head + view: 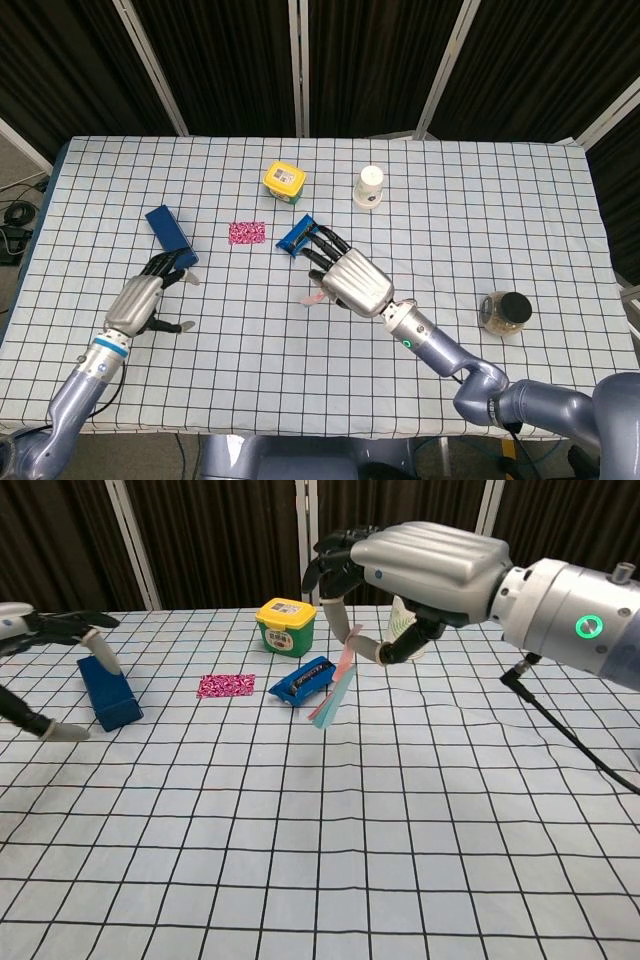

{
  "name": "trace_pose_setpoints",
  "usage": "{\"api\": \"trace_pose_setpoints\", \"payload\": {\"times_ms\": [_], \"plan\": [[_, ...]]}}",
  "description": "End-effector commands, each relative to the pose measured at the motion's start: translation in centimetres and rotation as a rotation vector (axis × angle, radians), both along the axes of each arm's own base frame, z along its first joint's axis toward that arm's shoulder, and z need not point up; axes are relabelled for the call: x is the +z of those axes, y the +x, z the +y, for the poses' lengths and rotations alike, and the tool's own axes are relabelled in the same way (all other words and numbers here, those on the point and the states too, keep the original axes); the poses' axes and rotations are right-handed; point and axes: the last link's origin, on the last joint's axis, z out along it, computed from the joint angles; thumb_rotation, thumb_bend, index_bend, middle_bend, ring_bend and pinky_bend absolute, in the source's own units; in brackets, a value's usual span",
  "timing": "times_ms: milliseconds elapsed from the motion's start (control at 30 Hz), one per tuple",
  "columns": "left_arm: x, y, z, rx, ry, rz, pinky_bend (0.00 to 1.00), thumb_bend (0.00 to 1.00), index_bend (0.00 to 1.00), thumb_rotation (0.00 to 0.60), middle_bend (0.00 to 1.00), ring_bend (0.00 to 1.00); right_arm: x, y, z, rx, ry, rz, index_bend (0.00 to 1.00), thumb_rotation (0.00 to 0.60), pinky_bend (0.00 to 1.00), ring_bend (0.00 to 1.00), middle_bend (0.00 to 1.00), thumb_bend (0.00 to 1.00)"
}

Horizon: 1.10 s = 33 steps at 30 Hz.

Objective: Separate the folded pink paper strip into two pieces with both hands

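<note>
The right robot hand (420,565) is raised above the checkered worktop (400,830) and pinches the folded pink paper strip (335,688) between its thumb and a finger, while its other fingers reach forward and spread. The strip hangs down from the pinch at a slant, clear of the cloth, with a pink side and a pale blue side showing in the chest view. In the head view only a small bit of the strip (312,297) shows beside the right robot hand (350,280).

The left robot hand (145,298) hovers over the left part of the worktop with its fingers apart and nothing in it; in the chest view it enters at the left edge (40,630).

A dark blue box (108,690) lies just beside the left robot hand. Further back lie a pink patterned packet (225,685), a blue snack wrapper (305,680) and a yellow-lidded green tub (285,626). A white paper cup (369,186) stands behind the right robot hand. A glass jar (505,313) sits near the right edge.
</note>
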Motion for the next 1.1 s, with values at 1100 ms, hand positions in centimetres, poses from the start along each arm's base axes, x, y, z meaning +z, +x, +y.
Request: {"api": "trace_pose_setpoints", "payload": {"times_ms": [1100], "plan": [[-8.6,12.7,4.1,0.06,-0.167,-0.142,0.0,0.16,0.45,0.6,0.0,0.0,-1.0,4.2,0.6,-0.243,0.037,-0.057,0.74,0.6,0.0,0.0,0.21,0.43]]}}
